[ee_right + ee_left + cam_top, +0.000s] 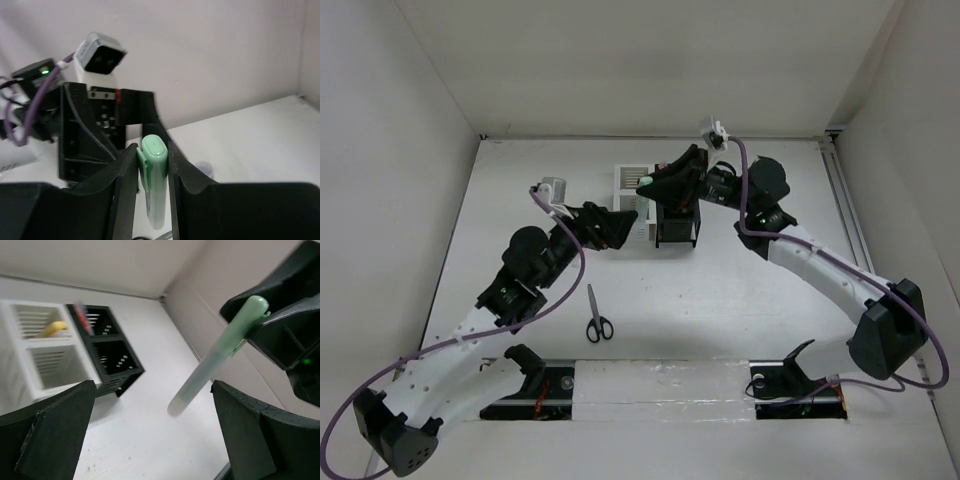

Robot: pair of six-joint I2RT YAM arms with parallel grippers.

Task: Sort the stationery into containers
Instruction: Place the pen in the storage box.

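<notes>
Our right tool (152,167) is closed on the green highlighter (220,352), gripping it near the cap end. Its long axis is steeply tilted, with the free end pointing down to the tabletop (740,300). It hangs where the white organizer (628,178) meets the black organizer (678,230); which compartment lies under it, we cannot tell. The left tool (623,225) stands open and empty beside the white one.
</notes>
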